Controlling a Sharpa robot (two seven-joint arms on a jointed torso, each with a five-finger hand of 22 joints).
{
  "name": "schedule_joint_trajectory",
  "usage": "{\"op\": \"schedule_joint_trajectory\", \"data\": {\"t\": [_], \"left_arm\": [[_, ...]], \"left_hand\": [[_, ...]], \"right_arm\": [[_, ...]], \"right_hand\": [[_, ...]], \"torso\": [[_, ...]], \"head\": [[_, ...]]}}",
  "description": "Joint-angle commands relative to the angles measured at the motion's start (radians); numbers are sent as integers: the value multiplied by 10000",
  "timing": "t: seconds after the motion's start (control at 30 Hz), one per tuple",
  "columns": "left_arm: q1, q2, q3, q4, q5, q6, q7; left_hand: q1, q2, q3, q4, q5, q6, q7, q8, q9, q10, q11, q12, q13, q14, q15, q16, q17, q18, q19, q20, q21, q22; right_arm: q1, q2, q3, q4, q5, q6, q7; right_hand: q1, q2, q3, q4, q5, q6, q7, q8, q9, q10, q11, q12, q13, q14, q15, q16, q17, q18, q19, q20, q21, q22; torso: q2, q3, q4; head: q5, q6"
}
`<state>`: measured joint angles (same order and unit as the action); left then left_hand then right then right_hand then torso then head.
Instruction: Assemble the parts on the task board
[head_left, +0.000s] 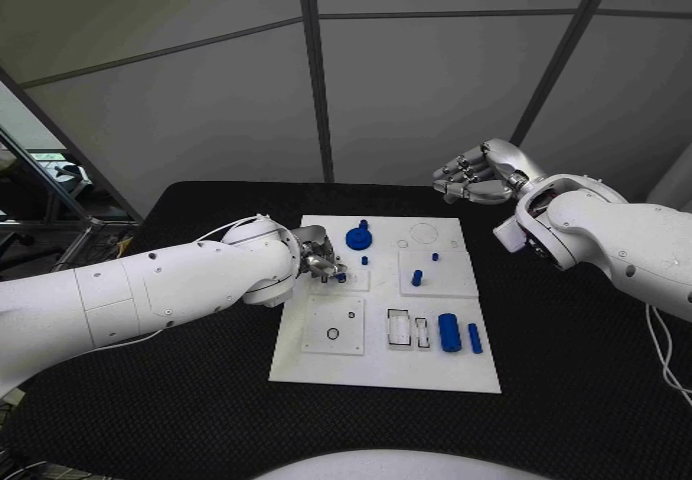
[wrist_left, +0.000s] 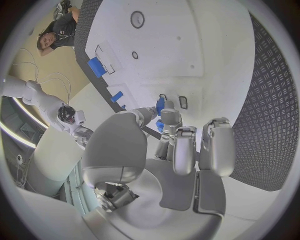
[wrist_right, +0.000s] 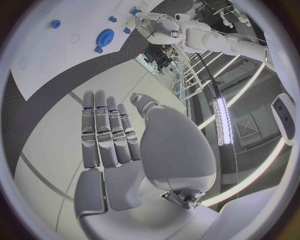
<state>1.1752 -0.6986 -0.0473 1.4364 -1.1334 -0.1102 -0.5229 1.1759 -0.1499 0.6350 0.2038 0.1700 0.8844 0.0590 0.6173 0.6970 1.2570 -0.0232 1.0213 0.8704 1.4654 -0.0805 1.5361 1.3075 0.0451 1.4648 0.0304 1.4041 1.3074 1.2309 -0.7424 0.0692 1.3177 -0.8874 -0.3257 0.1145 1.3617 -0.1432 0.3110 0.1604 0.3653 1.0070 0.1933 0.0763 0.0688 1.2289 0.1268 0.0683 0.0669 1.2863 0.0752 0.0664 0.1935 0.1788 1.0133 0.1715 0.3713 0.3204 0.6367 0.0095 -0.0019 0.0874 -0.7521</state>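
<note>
You had a matt white task board (head_left: 378, 375) lying on a black table (head_left: 577, 380) whose cover looked rough and woven — almost cloth-like. The blue parts (head_left: 449, 332) looked like smooth plastic, and both arms wore glossy white shells — the left hand (head_left: 320, 262) and right hand (head_left: 472, 172) showed brushed, silvery metal.

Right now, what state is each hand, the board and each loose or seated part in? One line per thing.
left hand: lowered onto the task board's left side, fingers pinching a small blue part.
right hand: raised beyond the board's far edge, fingers straight, holding nothing.
task board: flat on the black table.
blue gear: lying at the board's far end.
blue cylinder: lying on its side near the right edge.
blue pin: lying beside the cylinder.
</note>
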Motion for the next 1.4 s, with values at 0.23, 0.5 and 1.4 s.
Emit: {"op": "schedule_joint_trajectory", "data": {"t": [0.23, 0.5, 1.4], "left_arm": [[12, 65, 7, -31, -473, 341, -115], [13, 87, 8, -49, -480, 604, -131], [18, 224, 9, -218, -250, 1197, -151]], "left_hand": [[-87, 11, 1744, -1691, 41, -7, -76, 49, 14, 35, -14, -9, -34, 921, -46, 18, 2127, 73, 195, -67, 11, 261], [-94, 16, 1752, -1694, 46, -12, -75, 53, 19, 39, -14, 2, -22, 923, -47, 24, 2137, 72, 196, -69, 11, 262], [-896, 27, 1103, -1315, -25, 10, -153, 77, 51, 18, -39, 52, -107, 938, -58, 70, 2200, 60, 214, -79, 21, 321]], "right_arm": [[20, 17, 6, 25, 30, 249, 20], [20, 22, 6, 23, 69, 335, 28], [18, 25, 5, 28, 78, 352, 28]], "right_hand": [[-113, -20, -76, 49, 78, -48, 48, -37, 2, -76, 5, -35, -6, -43, 2, -27, -14, 17, 21, 88, -74, -25], [-151, -19, -104, 73, 92, -50, 50, -34, 4, -85, 10, -33, -4, -51, 8, -28, -20, 18, 29, 96, -101, -45], [-186, -6, -130, 99, 116, -49, 50, -28, 6, -89, 10, -29, -1, -57, 12, -27, -27, 21, 40, 104, -130, -66]], "torso": [[-6, -5, 4], [0, -5, -16], [-1, 0, -9]], "head": [[9, -19], [8, -19], [30, -70]]}}
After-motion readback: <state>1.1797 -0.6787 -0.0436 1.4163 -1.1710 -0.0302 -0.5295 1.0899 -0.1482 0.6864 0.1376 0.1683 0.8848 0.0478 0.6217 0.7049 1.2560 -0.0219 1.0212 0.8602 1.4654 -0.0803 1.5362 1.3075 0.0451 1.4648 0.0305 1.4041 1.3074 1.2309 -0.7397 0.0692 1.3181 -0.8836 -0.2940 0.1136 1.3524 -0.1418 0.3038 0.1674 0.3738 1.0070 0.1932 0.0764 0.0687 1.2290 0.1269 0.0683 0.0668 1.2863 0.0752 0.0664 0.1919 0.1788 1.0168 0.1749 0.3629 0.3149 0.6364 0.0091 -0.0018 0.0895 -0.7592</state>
